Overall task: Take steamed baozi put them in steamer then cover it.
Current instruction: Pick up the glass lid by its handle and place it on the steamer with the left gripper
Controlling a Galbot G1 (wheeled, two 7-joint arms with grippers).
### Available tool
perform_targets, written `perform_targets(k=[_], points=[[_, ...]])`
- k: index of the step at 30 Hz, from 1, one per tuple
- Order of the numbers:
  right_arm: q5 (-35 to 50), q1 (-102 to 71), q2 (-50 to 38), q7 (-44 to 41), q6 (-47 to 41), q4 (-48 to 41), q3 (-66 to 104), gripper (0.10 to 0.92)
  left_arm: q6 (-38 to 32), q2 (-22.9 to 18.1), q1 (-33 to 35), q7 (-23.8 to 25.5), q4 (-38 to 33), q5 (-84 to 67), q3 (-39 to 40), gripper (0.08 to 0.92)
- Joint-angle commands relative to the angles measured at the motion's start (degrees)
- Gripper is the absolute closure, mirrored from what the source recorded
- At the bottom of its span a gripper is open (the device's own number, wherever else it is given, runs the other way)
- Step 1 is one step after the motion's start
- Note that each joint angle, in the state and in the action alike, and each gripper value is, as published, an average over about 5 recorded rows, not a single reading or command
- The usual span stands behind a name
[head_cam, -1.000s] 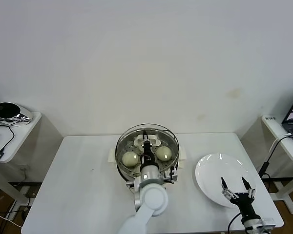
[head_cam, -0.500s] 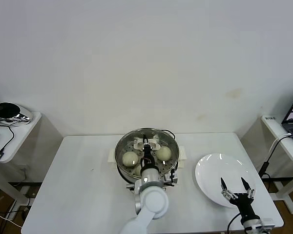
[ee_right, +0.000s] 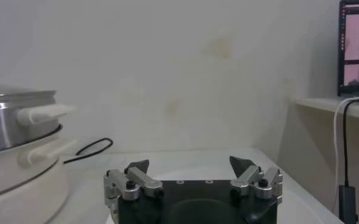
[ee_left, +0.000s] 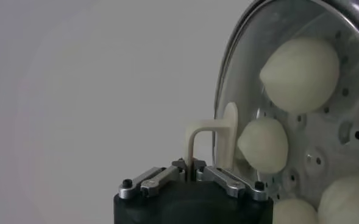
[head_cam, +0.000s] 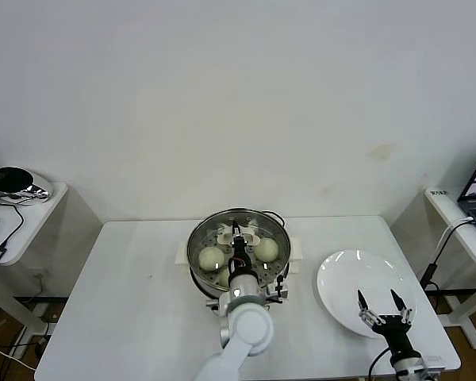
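Cover [head_cam: 239, 238]: clear glass with metal rim, judged rigid, breakable and slick, so best taken by its cream handle [ee_left: 211, 141], where the left gripper [head_cam: 239, 238] is clamped; it sits on the steamer [head_cam: 279, 274] at mid-table near the back edge, over the steamed baozi [head_cam: 212, 257]. Against a second ago the lid has lowered and settled level. Right gripper [head_cam: 385, 305]: fingers spread, over the white plate [head_cam: 341, 282] near the front right corner.

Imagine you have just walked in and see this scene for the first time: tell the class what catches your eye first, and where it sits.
The shiny steamer at the table's middle stands out, with cream-white steamed baozi visible through the glass cover on it. The left gripper is shut on the cover's handle directly above. To the right lies a bare white plate, with the open right gripper at its near edge.
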Motion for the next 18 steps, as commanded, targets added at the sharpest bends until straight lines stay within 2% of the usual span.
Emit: perform_targets(k=[1,13,18], points=[[-0.2,0.0,0.0,0.0,0.1,-0.1,0.0,0.203,2.5,0.0,0.4,-1.0,0.2,-0.9,-0.1,0.870],[-0.2,-0.1,0.0,0.0,0.3,-0.2,-0.1,0.203,2.3,0.2,1.3,-0.9,-1.7,-1.7,0.5,0.868],[-0.3,-0.1,0.1,0.0,0.2,0.0,-0.2,0.203,2.3,0.3,2.3,-0.2,-4.3,-2.1,1.2,0.778]])
